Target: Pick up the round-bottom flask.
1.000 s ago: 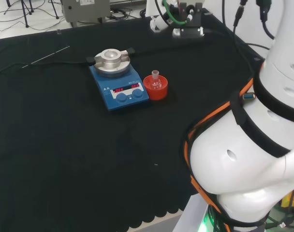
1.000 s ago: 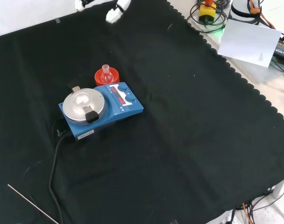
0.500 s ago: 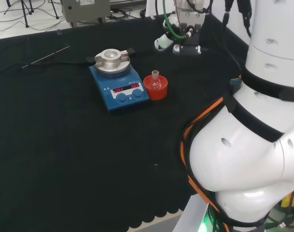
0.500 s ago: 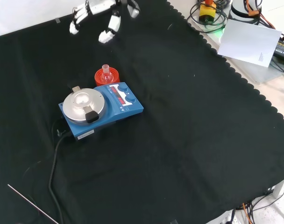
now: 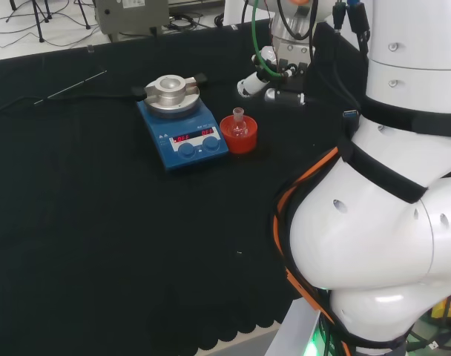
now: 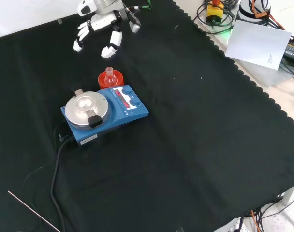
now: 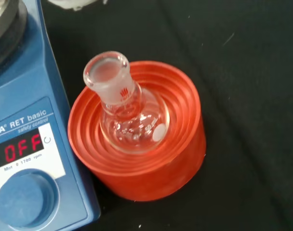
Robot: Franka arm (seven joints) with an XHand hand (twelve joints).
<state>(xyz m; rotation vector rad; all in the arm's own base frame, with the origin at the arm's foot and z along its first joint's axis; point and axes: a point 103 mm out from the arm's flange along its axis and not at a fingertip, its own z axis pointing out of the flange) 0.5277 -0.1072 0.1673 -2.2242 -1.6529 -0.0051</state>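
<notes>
The flask [image 7: 129, 115] sits upright in the red stand [image 7: 146, 168], its round bulb seated in the ribbed recess and its short neck rising clear of the rim. The flask is clear glass and appears to hold no liquid.

The stand rests on the surface [image 6: 195, 145], which is covered with black cloth. It is just beside the blue hotplate [image 6: 119, 113], touching or almost touching it; the wrist view shows them edge to edge beside the hotplate's panel with its knob and red display. In the front view the stand [image 6: 110, 79] is beyond the hotplate; in the head view the stand [image 5: 239, 136] is to the right of the hotplate [image 5: 182, 137]. The hotplate carries a round metal top plate [image 6: 85, 107], and a black cable [image 6: 57, 164] runs from it across the cloth.

The robot hand [image 6: 102, 30] hangs in the air beyond the stand in the front view, apart from the flask and touching nothing. Its fingers [image 6: 111, 47] are spread, relaxed and pointing down; it is released and holds nothing. In the head view the robot hand [image 5: 264, 80] is to the right of the hotplate, farther off than the stand.

A thin rod [image 6: 33, 211] lies on the cloth well apart from the hotplate, near the front view's lower left.
</notes>
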